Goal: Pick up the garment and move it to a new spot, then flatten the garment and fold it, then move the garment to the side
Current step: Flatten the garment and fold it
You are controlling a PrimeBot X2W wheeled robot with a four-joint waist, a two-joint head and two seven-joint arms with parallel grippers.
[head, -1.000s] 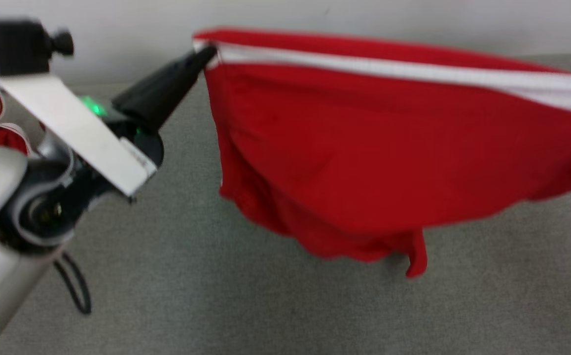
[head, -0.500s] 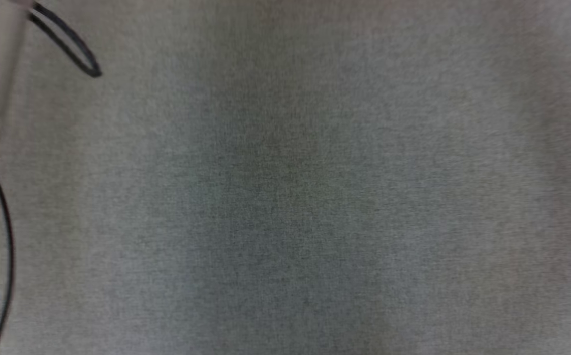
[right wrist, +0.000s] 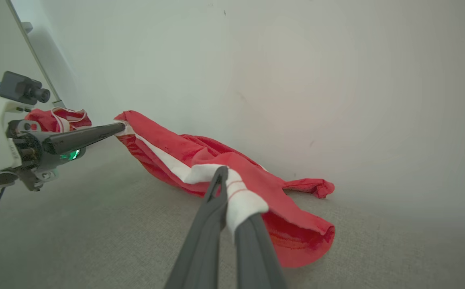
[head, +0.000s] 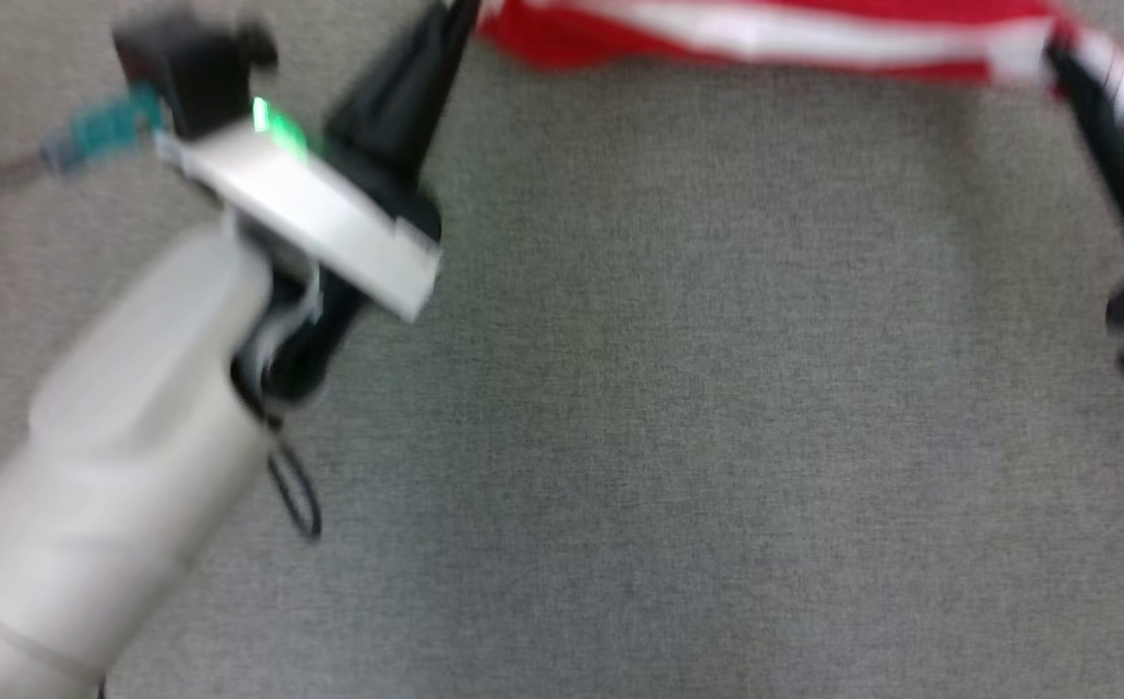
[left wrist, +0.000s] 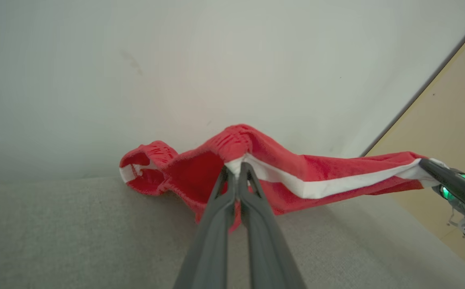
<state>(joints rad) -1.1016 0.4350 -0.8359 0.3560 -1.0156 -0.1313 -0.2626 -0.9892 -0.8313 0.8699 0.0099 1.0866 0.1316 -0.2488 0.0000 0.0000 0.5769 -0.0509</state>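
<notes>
The red garment (head: 766, 34) with its white band is stretched taut along the top edge of the head view, at the far side of the grey woven surface (head: 678, 408) close to the white wall (left wrist: 216, 60). In the right wrist view, the garment (right wrist: 168, 152) has its lower folds sagging onto the surface, and one loose end lies crumpled at the foot of the wall.

Its long axis runs left to right, roughly parallel to the wall. The white band follows that line along the upper edge from one held end to the other.

The left end effector (head: 460, 12) is pinched shut on the garment's left end, its fingers (left wrist: 220, 208) closed on the white trim. The right end effector (head: 1057, 53) is likewise clamped tight on the right end, with white cloth wrapped over one finger (right wrist: 212, 208).

Beyond the left end effector (right wrist: 118, 128), towards the corner, lies a second red piece with white piping (right wrist: 56, 118), apart from the held garment. A black cable loop (head: 295, 495) hangs under the left forearm (head: 106, 485). A green light (head: 271, 126) glows on that wrist. A beige panel (left wrist: 449, 120) meets the wall behind the right end effector (left wrist: 423, 162).
</notes>
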